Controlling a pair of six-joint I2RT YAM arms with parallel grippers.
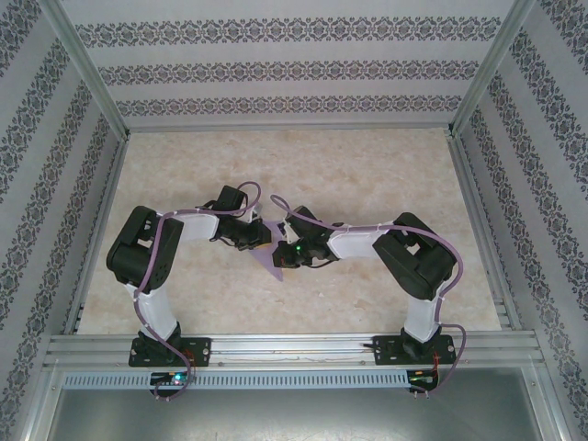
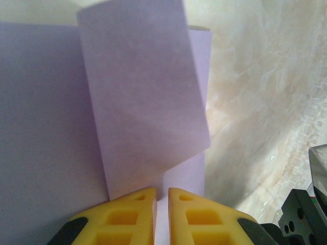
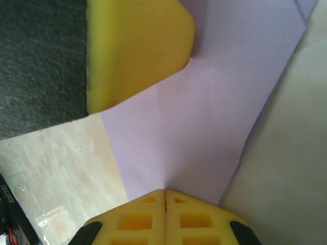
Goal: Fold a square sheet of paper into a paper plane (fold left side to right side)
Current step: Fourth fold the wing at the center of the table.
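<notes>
— Paper first: where is it?

— Lilac sheet (image 1: pixel 274 264) lies on the bench (image 1: pixel 386 175), just toward six o'clock of centre and between the two hands. It is partly creased.

— Left hand?

— Left hand (image 2: pixel 162 193) comes at it from ten o'clock in the overhead view. Its yellow fingers (image 2: pixel 127 217) stand nearly together with a sliver of lilac in the gap. I judge it opening at a raised flap (image 2: pixel 145 97), which rises toward twelve o'clock over the flat part of the sheet.

— And the right?

— Right hand (image 3: pixel 164 194) reaches in from three o'clock. Its fingers are pressed together and the tips touch a corner of the sheet. I cannot tell whether it pinches that corner or only pins it down.

— So which step?

— The left-to-right fold, I'd say, midway. The flap is up, not laid flat, and no crease is pressed along it.

— Next move?

— Grip the flap and carry it over toward three o'clock until its edge meets the far edge, with the right hand keeping the sheet from sliding. Then let go and press the crease. The paper is thin, so it wants a slow arc and a light pull, or it will buckle or skew.
</notes>
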